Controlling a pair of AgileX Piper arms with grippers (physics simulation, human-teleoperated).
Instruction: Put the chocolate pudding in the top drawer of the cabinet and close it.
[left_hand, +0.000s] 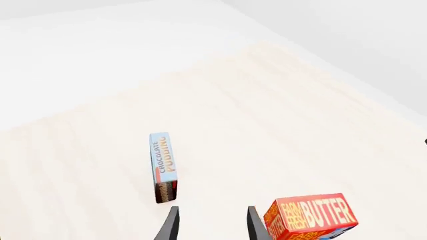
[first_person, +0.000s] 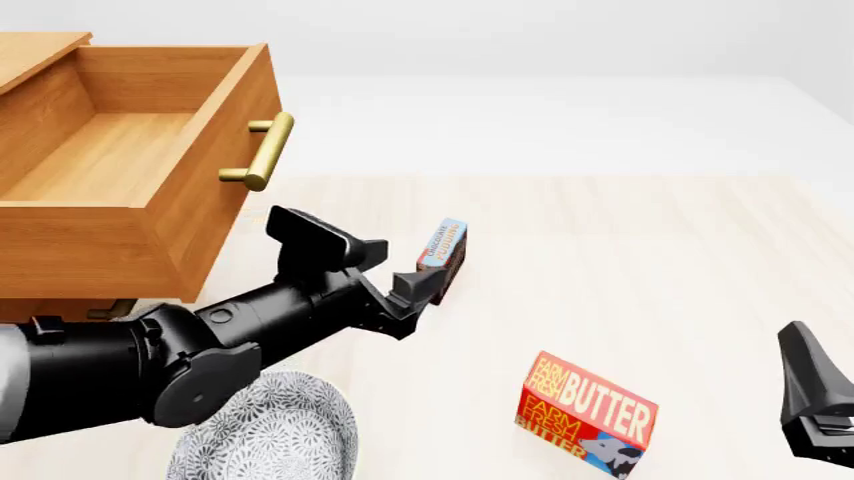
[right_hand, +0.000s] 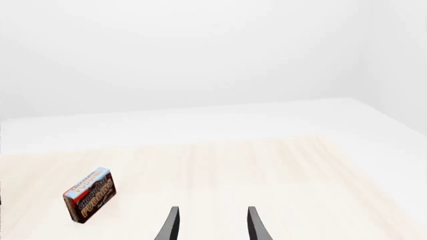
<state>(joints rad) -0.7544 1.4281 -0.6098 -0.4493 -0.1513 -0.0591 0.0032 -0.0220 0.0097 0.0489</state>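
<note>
The chocolate pudding (first_person: 443, 248) is a thin box with a light blue top, standing on its edge on the pale wooden table. It also shows in the left wrist view (left_hand: 163, 164) and the right wrist view (right_hand: 90, 195). My left gripper (first_person: 416, 287) is open and empty, with its tips just short of the pudding and a little to one side (left_hand: 212, 225). At the left, the cabinet (first_person: 34, 55) has its top drawer (first_person: 120, 240) pulled out and empty, brass handle (first_person: 262, 152) facing the table. My right gripper (right_hand: 212, 225) is open, low at the near right (first_person: 807, 380).
A red and orange Farm Fresh Butter box (first_person: 587, 410) lies near the table's front, well to the right of the left gripper. A grey patterned plate (first_person: 267, 435) sits under the left arm at the front left.
</note>
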